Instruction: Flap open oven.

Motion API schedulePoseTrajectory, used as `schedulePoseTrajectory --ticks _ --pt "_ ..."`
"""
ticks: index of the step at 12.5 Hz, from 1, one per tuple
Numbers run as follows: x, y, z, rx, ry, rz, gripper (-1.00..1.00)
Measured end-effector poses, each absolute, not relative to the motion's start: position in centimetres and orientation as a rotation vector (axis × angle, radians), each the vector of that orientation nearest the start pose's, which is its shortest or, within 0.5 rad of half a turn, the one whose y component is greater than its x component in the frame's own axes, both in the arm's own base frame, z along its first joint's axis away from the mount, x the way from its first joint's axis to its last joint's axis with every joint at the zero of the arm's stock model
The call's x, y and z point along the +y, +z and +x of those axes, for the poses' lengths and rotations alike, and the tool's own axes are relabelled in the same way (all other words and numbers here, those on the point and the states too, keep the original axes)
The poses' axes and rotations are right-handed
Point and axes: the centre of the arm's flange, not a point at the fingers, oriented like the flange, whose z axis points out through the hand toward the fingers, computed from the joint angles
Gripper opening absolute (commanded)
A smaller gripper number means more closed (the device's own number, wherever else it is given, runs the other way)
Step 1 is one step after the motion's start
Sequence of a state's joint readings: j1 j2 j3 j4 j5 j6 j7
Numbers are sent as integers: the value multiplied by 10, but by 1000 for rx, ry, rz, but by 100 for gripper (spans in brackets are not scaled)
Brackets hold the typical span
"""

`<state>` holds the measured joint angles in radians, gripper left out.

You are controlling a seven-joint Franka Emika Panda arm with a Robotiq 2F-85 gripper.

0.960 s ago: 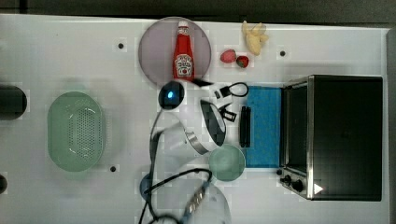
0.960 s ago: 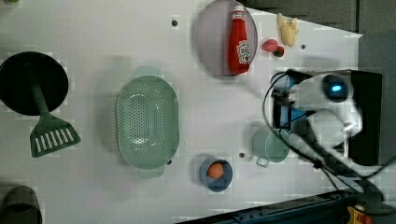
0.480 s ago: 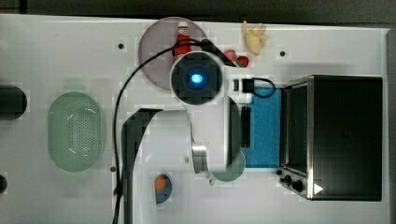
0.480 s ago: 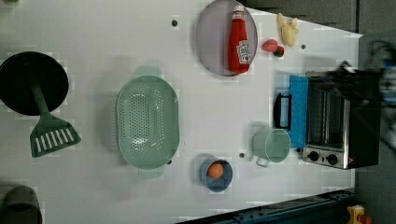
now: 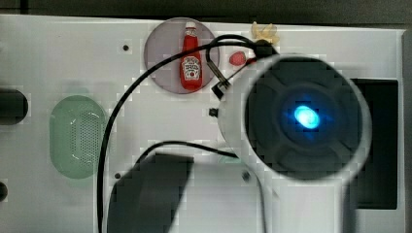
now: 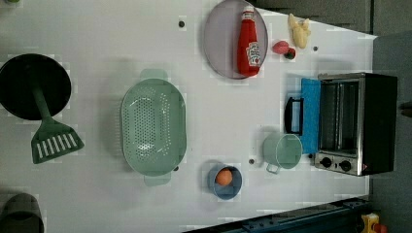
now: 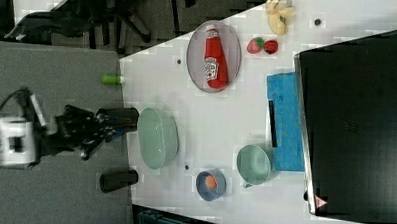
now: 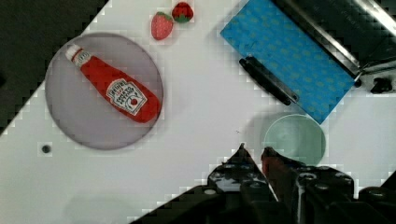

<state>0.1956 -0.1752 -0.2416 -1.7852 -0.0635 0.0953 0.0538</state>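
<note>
Starting with the biggest thing: the white tabletop [image 6: 97, 29] carries everything. The oven [image 6: 379, 121] sits at the left view's right edge with its blue door [image 6: 311, 111] folded flat onto the tabletop and the bar handle [image 6: 293, 115] pointing away from the cavity. I judge the flap-open job is essentially done.

In the wrist view my pincer [image 8: 253, 151] hangs high above the tabletop. Its tips are almost together, with only a narrow gap between them and nothing in it.

What could go wrong from here:
- If I bring the arm down carelessly, it could press on the lowered door and strain the hinge.
- It could also knock the green cup [image 6: 283, 150], which stands just beside the door's edge.
- The black cable [image 5: 111, 126] loops loosely over the tabletop in the top view. A wide swing might drag it across the ketchup bottle [image 6: 248, 43].

The count, going down in size:
- one oven, with two knobs [image 6: 335, 164] that I can make out
- one green colander [image 6: 153, 127]
- one black pan [image 6: 24, 82]
- one grey plate [image 6: 221, 43], carrying the one bottle
- one spatula [image 6: 51, 141]
- one cup
- one blue bowl [image 6: 214, 187], holding one egg [image 6: 223, 176]
- one yellow item [image 6: 299, 30] that I cannot identify
- two strawberries [image 6: 281, 47]
</note>
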Motion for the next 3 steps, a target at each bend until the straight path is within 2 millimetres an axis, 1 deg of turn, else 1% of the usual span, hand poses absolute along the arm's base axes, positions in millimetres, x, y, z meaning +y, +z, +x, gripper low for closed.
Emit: schedulePoseTrajectory --ticks 1,2,3 --pt "-43 631 504 1342 -94 -2834 -65" --pt "-45 635 503 1344 -103 -2821 -65" --pt "-45 634 504 1346 -92 -2812 -65"
